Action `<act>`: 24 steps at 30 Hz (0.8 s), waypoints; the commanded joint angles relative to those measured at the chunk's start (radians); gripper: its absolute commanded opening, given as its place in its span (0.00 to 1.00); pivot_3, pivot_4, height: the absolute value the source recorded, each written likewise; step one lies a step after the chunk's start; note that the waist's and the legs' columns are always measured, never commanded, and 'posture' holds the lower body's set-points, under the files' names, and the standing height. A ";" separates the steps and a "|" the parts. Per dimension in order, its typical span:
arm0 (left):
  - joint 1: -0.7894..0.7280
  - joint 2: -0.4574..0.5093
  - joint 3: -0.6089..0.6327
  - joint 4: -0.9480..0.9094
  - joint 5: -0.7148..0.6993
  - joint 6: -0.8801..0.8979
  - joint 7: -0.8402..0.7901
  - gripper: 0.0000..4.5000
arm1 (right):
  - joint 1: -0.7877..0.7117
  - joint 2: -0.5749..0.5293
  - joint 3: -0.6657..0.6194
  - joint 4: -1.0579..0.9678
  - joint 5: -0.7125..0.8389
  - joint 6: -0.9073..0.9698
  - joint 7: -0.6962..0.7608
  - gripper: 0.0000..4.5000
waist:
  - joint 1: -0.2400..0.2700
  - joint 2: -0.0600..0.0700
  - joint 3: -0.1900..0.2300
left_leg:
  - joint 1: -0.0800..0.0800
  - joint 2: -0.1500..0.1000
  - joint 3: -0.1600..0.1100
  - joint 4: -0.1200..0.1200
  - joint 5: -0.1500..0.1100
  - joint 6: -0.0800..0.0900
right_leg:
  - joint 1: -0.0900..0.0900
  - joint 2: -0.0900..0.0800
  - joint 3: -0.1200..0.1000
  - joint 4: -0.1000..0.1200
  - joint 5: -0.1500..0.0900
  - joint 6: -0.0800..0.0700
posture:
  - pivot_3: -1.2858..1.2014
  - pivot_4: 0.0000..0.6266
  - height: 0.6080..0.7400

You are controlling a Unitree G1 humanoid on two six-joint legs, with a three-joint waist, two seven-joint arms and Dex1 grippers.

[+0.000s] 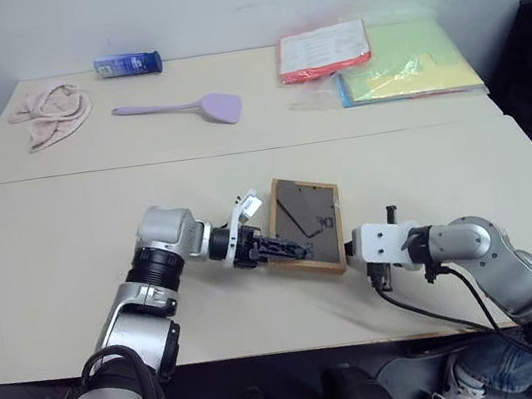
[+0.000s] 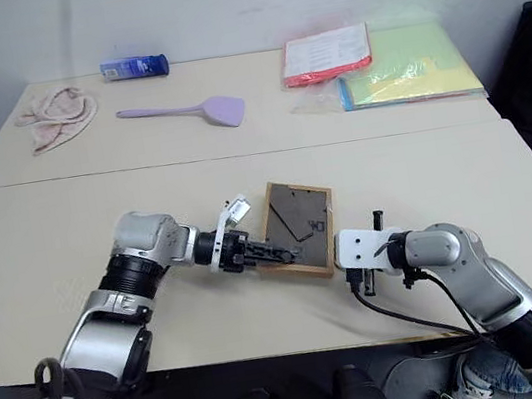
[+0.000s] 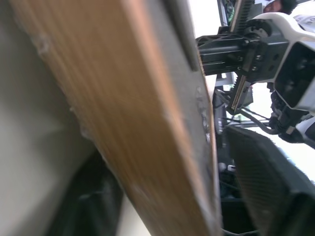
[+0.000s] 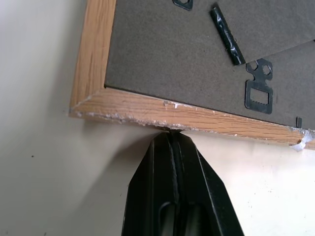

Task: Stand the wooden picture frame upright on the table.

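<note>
The wooden picture frame point(image 1: 307, 215) is held up over the front of the table point(image 1: 52, 254), dark grey back panel and stand flap facing up. My left gripper point(image 1: 292, 250) reaches in from the left, open, with the frame's left edge between its fingers point(image 3: 266, 187). In the left wrist view a narrow gap shows between that finger and the back panel. My right gripper point(image 4: 172, 132) is shut, and its tips touch the light-wood edge point(image 4: 197, 118) on the frame's right side. The picture side is hidden underneath.
On the rear table lie a pinkish cloth point(image 1: 52, 112), a blue container point(image 1: 128, 65), a purple spatula point(image 1: 195, 105) and coloured folders point(image 1: 408, 71) in plastic. A seam point(image 1: 238, 149) separates the two tabletops. A black cable point(image 1: 437, 319) hangs by the front edge.
</note>
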 commanded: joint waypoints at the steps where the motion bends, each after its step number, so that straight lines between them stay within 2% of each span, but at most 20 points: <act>1: -0.008 0.002 0.030 -0.016 -0.043 -0.006 0.005 0.39 | 0.040 -0.016 -0.014 -0.021 -0.002 0.000 0.008 0.00 | 0.000 0.000 0.000 | 0.000 0.000 0.000 0.000 0.000 0.000 | 0.000 0.000 0.000 0.000 0.000 0.000 | 0.52 0.24 1.00; 3: -0.008 0.006 0.041 -0.025 -0.064 -0.008 0.003 0.29 | 0.056 -0.019 -0.042 -0.039 0.008 0.013 0.002 0.00 | 0.000 0.000 0.000 | 0.000 0.000 0.000 0.000 0.000 0.000 | 0.000 0.000 0.000 0.000 0.000 0.000 | 0.52 0.24 1.00; 5: -0.005 0.013 0.063 -0.045 -0.090 -0.010 0.000 0.28 | 0.089 -0.028 -0.096 -0.084 0.042 0.057 0.003 0.00 | 0.001 0.000 0.000 | -0.001 0.000 0.000 0.000 0.000 0.000 | 0.000 0.000 0.000 0.000 0.000 0.000 | 0.52 0.24 1.00; 7: -0.007 0.025 0.107 -0.078 -0.126 0.000 -0.001 0.28 | 0.142 -0.041 -0.208 -0.162 0.159 0.148 0.035 0.00 | 0.005 0.000 0.000 | -0.001 0.000 0.000 0.000 0.000 0.000 | -0.001 0.000 0.000 0.001 0.000 0.000 | 0.52 0.24 1.00; 10: 0.003 0.057 0.130 -0.140 -0.162 0.003 -0.010 0.28 | 0.179 -0.057 -0.377 -0.263 0.364 0.324 0.084 0.13 | 0.002 0.000 0.001 | -0.003 0.000 -0.001 0.000 0.000 0.000 | -0.001 0.000 0.000 0.002 0.000 0.000 | 0.52 0.24 1.00; 12: 0.026 0.101 0.125 -0.230 -0.188 -0.006 -0.031 0.28 | 0.115 -0.086 -0.529 -0.320 0.626 0.519 0.124 0.27 | -0.005 0.002 0.003 | -0.002 0.000 -0.001 0.000 0.000 0.000 | -0.001 0.000 0.000 0.001 0.000 0.001 | 0.52 0.24 1.00; 14: 0.041 0.129 0.125 -0.289 -0.210 -0.015 -0.044 0.28 | 0.013 -0.104 -0.602 -0.328 0.812 0.673 0.103 0.43 | -0.010 0.004 0.004 | -0.001 0.001 0.000 0.000 0.000 0.000 | -0.001 0.000 0.001 0.001 0.000 0.000 | 0.52 0.24 1.00; 17: 0.043 0.151 0.113 -0.327 -0.220 -0.051 -0.056 0.28 | -0.184 -0.087 -0.571 -0.277 0.949 0.814 0.030 0.65 | -0.011 0.004 0.004 | 0.000 0.002 -0.001 -0.001 0.001 -0.001 | -0.001 0.001 0.000 0.000 0.000 0.000 | 0.52 0.24 1.00; 21: 0.029 0.150 0.100 -0.333 -0.223 -0.088 -0.058 0.28 | -0.363 -0.020 -0.482 -0.194 0.996 0.894 -0.047 0.94 | -0.004 0.004 0.004 | -0.001 0.002 -0.001 -0.001 0.001 -0.001 | -0.002 0.000 0.001 -0.001 0.000 0.000 | 0.52 0.24 1.00; 22: 0.024 0.148 0.097 -0.335 -0.228 -0.096 -0.066 0.28 | -0.389 -0.007 -0.460 -0.176 0.991 0.901 -0.059 1.00 | -0.003 0.004 0.004 | -0.002 0.001 -0.001 -0.001 0.001 -0.001 | -0.003 0.000 0.001 0.000 0.000 0.000 | 0.52 0.24 1.00; 24: 0.021 0.153 0.087 -0.356 -0.253 -0.101 -0.104 0.28 | -0.431 0.016 -0.415 -0.141 0.978 0.909 -0.074 1.00 | 0.002 0.003 0.004 | -0.004 0.001 -0.001 -0.001 0.001 -0.001 | -0.004 0.000 0.000 -0.001 0.000 0.000 | 0.52 0.24 1.00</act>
